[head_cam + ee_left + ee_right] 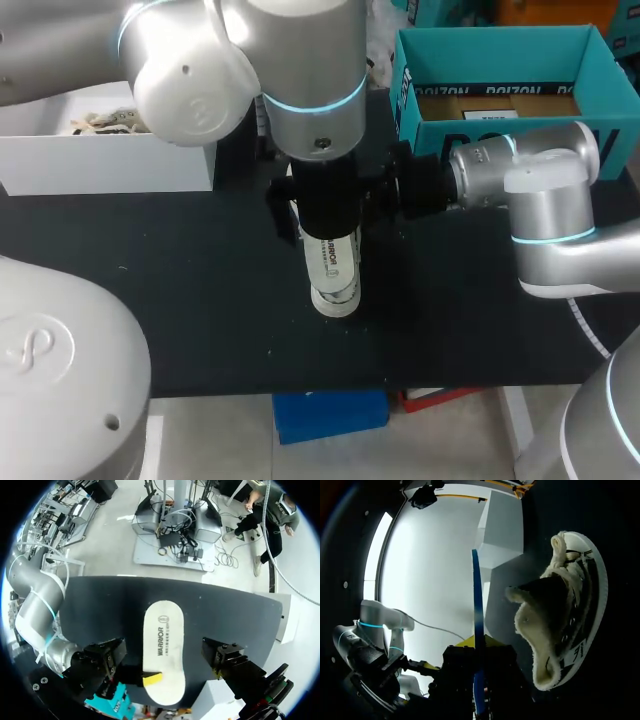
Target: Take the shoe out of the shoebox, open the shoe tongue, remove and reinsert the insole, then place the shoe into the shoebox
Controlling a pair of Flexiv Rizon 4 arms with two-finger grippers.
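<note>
Insole [162,645]: held above tabletop [200,280] middle.
Right gripper [476,647]: clamped on insole's end.
Left gripper [164,662]: released, over insole.
Shoe [570,610]: beside right gripper.

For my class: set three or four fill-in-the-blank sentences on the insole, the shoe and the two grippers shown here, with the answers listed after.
1. The insole has a ___ upper face.
2. The left gripper hangs over the insole with its fingers ___.
3. The shoe lies on the ___, not in the shoebox.
4. The right gripper grips the insole's end; its upper fingertip is ___.
Answers: white; open; table; yellow.
</note>
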